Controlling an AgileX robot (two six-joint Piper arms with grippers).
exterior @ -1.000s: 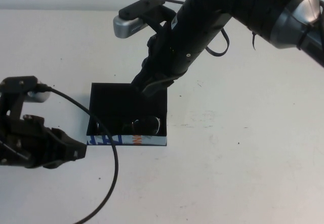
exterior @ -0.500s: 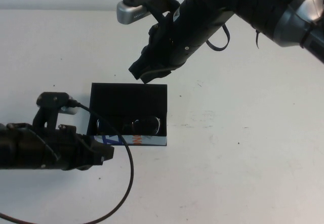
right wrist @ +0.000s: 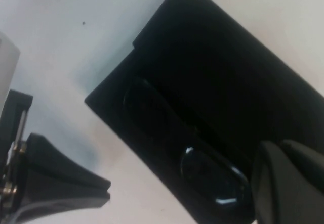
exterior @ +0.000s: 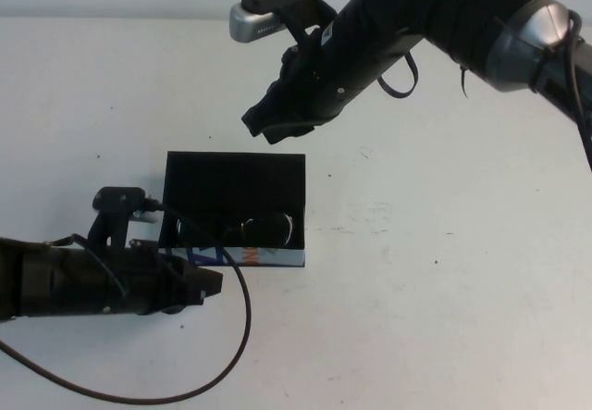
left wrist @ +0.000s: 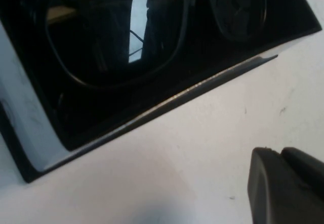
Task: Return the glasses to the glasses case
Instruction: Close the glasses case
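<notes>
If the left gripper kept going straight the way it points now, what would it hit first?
Probably the table top: the left gripper points rightward, just in front of the glasses case, toward bare table. Depth is unclear, so it might graze the case's printed edge.

- A robot lab or test bench, by the look of it.
- Bare white worktop (exterior: 444, 271), scuffed and marked.
- Two black robot arms with wrist cameras and a loose cable (exterior: 242, 322).

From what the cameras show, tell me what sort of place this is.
Probably a robot test bench: a bare white table, two arms, and only the glasses case holding the glasses.
</notes>
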